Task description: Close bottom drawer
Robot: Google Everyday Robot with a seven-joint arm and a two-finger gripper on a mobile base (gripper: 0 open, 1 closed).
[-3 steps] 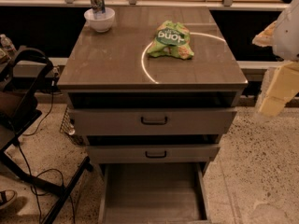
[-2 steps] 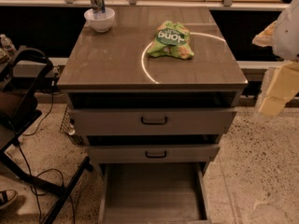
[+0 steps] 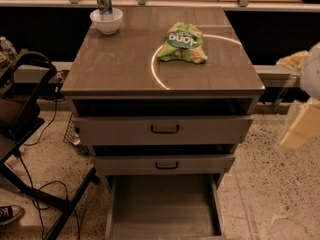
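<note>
Camera view: the pincer (image 3: 301, 128) shows as a pale blur at the right edge, beside the cabinet (image 3: 125, 69) and off the floor; whether it is apart or together cannot be told, and it touches nothing. Of the 3 drawers, the bottom drawer (image 3: 162, 204) lies low and to the pincer's left, pulled far out with its bare interior showing. Left of the pincer, below its height, are the middle drawer (image 3: 200, 164) and top drawer (image 3: 210, 129), both partly out. Up and left of it a green bag (image 3: 182, 43) lies on the cabinet top, and farther left a white bowl (image 3: 106, 21).

Green bag (image 3: 182, 43), white bowl (image 3: 106, 21), grey-brown bottom drawer (image 3: 162, 211), cream claw (image 3: 300, 130) far right.
</note>
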